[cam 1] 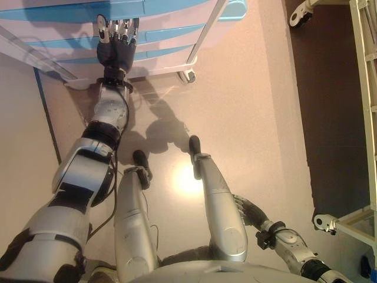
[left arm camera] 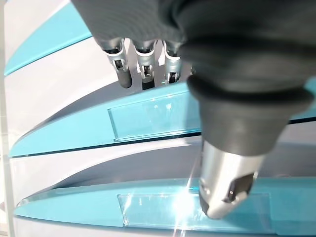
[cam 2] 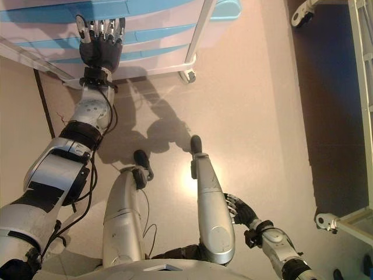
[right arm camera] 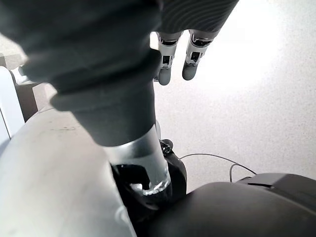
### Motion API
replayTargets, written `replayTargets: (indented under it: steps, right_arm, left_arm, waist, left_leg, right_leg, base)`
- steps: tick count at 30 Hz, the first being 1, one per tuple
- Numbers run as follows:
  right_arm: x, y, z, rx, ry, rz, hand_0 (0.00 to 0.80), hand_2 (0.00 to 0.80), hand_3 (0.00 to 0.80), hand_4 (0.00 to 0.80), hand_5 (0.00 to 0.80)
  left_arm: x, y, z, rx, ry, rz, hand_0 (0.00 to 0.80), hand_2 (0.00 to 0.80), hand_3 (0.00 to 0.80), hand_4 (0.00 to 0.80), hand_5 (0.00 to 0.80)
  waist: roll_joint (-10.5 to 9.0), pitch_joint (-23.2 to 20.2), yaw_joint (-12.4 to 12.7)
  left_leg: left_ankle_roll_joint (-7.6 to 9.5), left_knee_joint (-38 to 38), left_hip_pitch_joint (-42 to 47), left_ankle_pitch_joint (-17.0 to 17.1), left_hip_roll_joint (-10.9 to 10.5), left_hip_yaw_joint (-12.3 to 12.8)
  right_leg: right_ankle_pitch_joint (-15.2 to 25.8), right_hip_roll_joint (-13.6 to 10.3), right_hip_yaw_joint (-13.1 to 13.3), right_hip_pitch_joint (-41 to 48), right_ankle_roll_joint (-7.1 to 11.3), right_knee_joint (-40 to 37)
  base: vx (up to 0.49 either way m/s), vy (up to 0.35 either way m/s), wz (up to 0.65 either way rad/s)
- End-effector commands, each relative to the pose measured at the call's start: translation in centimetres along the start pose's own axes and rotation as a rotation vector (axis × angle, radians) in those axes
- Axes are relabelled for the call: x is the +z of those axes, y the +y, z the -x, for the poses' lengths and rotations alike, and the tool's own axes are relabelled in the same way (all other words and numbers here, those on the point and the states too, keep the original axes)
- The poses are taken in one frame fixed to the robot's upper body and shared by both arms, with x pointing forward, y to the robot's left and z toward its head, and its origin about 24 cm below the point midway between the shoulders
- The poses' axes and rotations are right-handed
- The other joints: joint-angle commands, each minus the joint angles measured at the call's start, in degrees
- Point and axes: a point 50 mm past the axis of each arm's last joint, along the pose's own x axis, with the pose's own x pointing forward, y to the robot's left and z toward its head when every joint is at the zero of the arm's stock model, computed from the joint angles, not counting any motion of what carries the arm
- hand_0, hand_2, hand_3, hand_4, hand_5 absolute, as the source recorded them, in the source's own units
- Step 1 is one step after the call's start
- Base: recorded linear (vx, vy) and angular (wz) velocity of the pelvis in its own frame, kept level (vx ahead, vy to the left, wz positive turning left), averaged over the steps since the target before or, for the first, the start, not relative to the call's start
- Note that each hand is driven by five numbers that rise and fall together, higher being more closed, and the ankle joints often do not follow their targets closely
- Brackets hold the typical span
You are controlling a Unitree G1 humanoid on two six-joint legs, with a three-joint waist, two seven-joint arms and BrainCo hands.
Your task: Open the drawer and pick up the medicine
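At cart front: left hand (cam 1: 116,44), fingers straight, against 3 shut blue drawers (cam 1: 171,32); no legible labels. Right hand (cam 2: 236,209) relaxed low.

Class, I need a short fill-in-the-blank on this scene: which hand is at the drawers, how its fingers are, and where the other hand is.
1. The ____ hand is raised at the drawer unit.
2. Its fingers are ____, holding nothing.
3. The drawer fronts are white and ____.
4. The right hand hangs low over the ____.

Missing words: left; straight; blue; floor
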Motion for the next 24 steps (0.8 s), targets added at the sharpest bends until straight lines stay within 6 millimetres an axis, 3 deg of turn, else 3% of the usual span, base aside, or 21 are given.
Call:
replayTargets:
  steps: [1,9,10,11,24]
  right_arm:
    - [5.0,0.3,-1.3,0.044,-0.223,0.041,0.0,0.0,0.0,0.0,0.0]
    - [4.9,0.2,-1.4,0.042,-0.222,0.045,0.0,0.0,0.0,0.0,0.0]
    - [5.0,0.1,-1.4,0.04,-0.221,0.043,0.0,0.0,0.0,0.0,0.0]
    - [4.9,0.2,-1.4,0.038,-0.219,0.043,0.0,0.0,0.0,0.0,0.0]
    - [4.4,0.4,-1.4,0.044,-0.206,0.035,0.0,0.0,0.0,0.0,0.0]
  left_arm:
    - [-2.6,-14.3,-4.4,-0.6,0.07,-0.031,0.0,0.0,0.0,0.0,0.0]
    - [-2.2,-15.1,-4.4,-0.657,-0.004,0.006,0.0,0.0,0.0,0.0,0.0]
    - [-2.0,-15.1,-4.4,-0.671,-0.013,-0.001,0.634,0.634,0.634,0.634,0.634]
    - [-1.9,-15.1,-4.3,-0.681,-0.015,-0.009,0.8,0.8,0.8,0.8,0.8]
    - [-1.5,-13.7,-3.8,-0.703,-0.007,-0.018,0.8,0.8,0.8,0.8,0.8]
  waist:
    - [3.47,-1.4,0.3]
    - [3.5,-1.4,0.4]
    - [3.52,-1.4,0.5]
    - [3.5,-1.4,0.6]
    - [3.32,-1.4,1.4]
  left_leg:
    - [1.31,-12.7,8.2,-2.0,-2.5,5.1]
    - [1.21,-12.5,8.2,-2.0,-2.6,5.2]
    - [1.16,-12.6,8.4,-1.9,-2.6,5.2]
    - [1.12,-12.8,8.5,-1.9,-2.6,5.2]
    - [0.72,-13.5,10.0,-1.5,-2.4,4.9]
  right_leg:
    - [-1.3,2.3,-3.7,1.4,-3.35,0.7]
    - [-1.6,2.1,-3.9,1.7,-3.64,0.9]
    - [-1.7,2.1,-3.9,1.9,-3.61,0.7]
    - [-1.7,2.1,-4.0,2.0,-3.6,0.6]
    - [-2.6,1.7,-5.0,4.0,-3.69,0.5]
  base:
    - [0.0,0.0,0.0]
    - [0.0,0.0,0.0]
    - [0.0,0.0,0.0]
    - [0.0,0.0,0.0]
    - [0.0,0.0,0.0]
